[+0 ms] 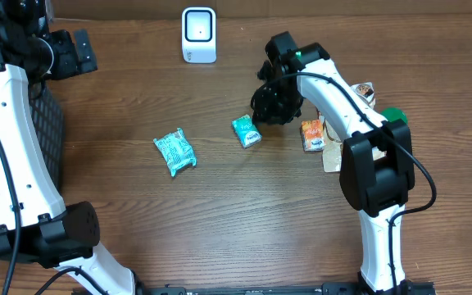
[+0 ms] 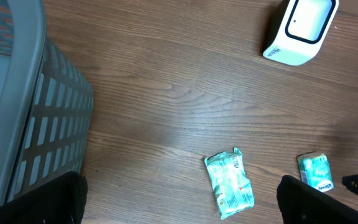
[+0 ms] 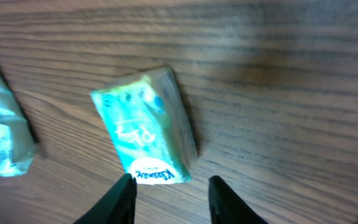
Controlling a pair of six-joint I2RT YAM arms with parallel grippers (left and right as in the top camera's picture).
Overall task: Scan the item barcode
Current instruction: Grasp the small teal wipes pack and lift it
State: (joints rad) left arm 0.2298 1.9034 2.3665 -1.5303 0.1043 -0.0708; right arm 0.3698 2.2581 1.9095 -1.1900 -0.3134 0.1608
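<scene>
Your right gripper (image 3: 173,202) is hovering at small teal packet (image 3: 145,134), jaws part-open, gripping nothing. Packet is lying on table (image 1: 220,213), well apart from scanner (image 1: 198,34). Your left gripper (image 2: 179,210) is gaping wide, empty.

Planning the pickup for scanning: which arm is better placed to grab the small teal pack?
Right. The right pincer hangs just over the end of the small teal pack. The left pincer is far off, beside the basket.
</scene>
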